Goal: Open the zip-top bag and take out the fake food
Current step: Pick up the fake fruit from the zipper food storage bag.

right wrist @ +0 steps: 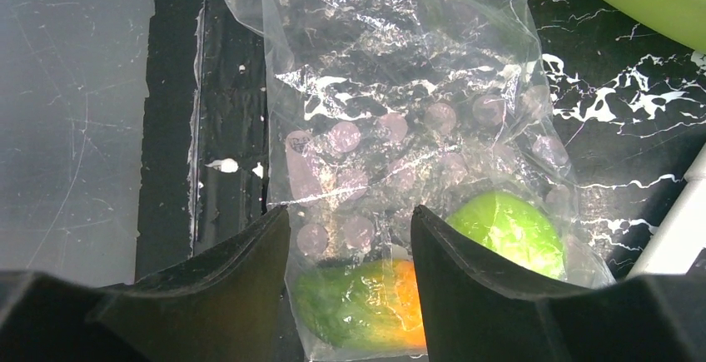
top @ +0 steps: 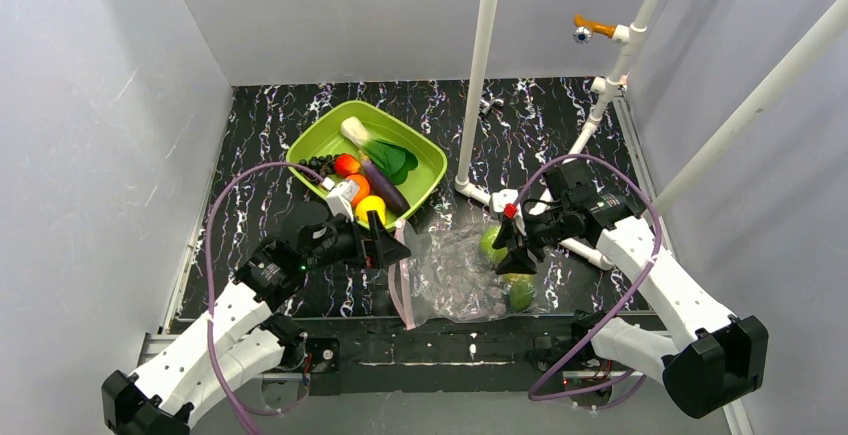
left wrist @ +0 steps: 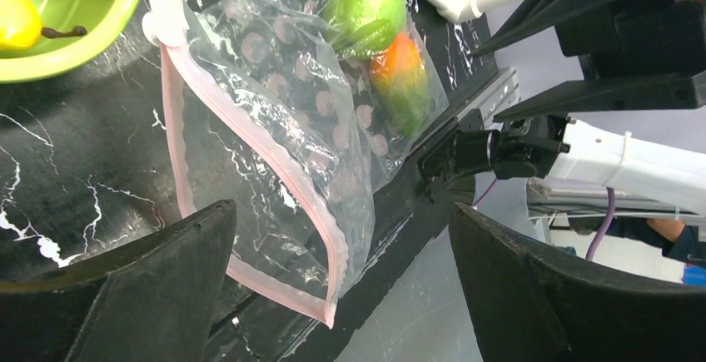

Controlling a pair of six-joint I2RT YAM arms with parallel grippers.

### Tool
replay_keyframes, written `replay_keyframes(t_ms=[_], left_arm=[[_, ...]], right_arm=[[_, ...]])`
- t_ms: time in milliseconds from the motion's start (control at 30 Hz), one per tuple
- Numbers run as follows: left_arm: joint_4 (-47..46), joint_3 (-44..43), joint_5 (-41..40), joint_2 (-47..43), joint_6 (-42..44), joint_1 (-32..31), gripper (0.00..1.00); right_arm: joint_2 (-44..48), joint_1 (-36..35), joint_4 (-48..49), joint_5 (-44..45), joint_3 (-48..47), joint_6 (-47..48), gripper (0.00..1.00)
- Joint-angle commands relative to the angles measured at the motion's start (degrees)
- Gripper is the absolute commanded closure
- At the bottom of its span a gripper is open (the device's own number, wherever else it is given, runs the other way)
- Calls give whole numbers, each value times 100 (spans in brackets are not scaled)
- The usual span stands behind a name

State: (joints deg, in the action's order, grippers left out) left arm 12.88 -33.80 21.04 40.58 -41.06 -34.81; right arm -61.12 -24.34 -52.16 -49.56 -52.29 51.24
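The left gripper (top: 388, 242) hangs over the black, white-veined table top (top: 262, 135) at the near corner of the lime-green square plastic tray (top: 318, 143), with its jaws spread wide and nothing between them. In the left wrist view its two dark fingers (left wrist: 150, 279) stand on either side of the pinkish zip strip (left wrist: 250, 137). The strip's two halves are parted, so the mouth gapes.

The tray holds most of the small plastic fake food (top: 366, 181): dark grapes (top: 315, 165), a red fruit (top: 346, 164), an orange (top: 358, 187), a yellow lemon (top: 370, 208), a purple eggplant (top: 386, 189) and a white-stalked leafy green (top: 372, 143).

Just right of the left gripper the clear crinkly zip-top bag (top: 452, 273) lies flat near the table's front edge. Its mouth faces the left gripper and its closed end faces the right arm. Two pieces are inside, at the closed end: a round green apple (top: 491, 244) and a green-and-orange fruit (top: 520, 293).

The right gripper (top: 512, 251) is over that end with its jaws apart. In the right wrist view the green-and-orange fruit (right wrist: 358, 308) lies between and below its fingers (right wrist: 474, 287), and the apple (right wrist: 506, 229) shows just beyond one of them. Whether the fingers touch the plastic cannot be told.
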Motion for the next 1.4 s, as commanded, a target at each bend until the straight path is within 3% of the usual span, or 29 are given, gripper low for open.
replay_keyframes(t_ms=[0, 100, 267, 433, 567, 700, 933, 1133, 1267, 1367], left_arm=[[177, -123, -185, 119, 133, -289, 2], [251, -161, -326, 246, 194, -474, 3], [849, -163, -822, 15, 377, -546, 14], [1501, -104, -1257, -199, 458, -552, 35], [1485, -49, -991, 115, 400, -553, 52], [1249, -15, -704, 396, 470, -553, 60], [233, 294, -15, 805, 286, -567, 61], [-367, 499, 92, 1146, 218, -585, 61], [-710, 551, 172, 1430, 172, -591, 60], [-947, 608, 155, 1549, 153, -595, 60]], right_arm=[[78, 43, 114, -189, 39, 75, 37], [91, 58, 122, -203, 65, 82, 37], [114, 95, 186, -202, 141, 75, 37], [57, 95, 531, 35, 184, -333, 37], [57, 96, 928, 400, 289, -765, 37], [24, 91, 1156, 959, 344, -878, 37], [-271, 189, 1007, 1670, 258, -410, 36], [-459, 259, 1059, 2030, 477, 931, 32], [-822, 298, 373, 1776, 303, 2386, 29], [-1032, 298, 459, 1701, 300, 2797, 29]])
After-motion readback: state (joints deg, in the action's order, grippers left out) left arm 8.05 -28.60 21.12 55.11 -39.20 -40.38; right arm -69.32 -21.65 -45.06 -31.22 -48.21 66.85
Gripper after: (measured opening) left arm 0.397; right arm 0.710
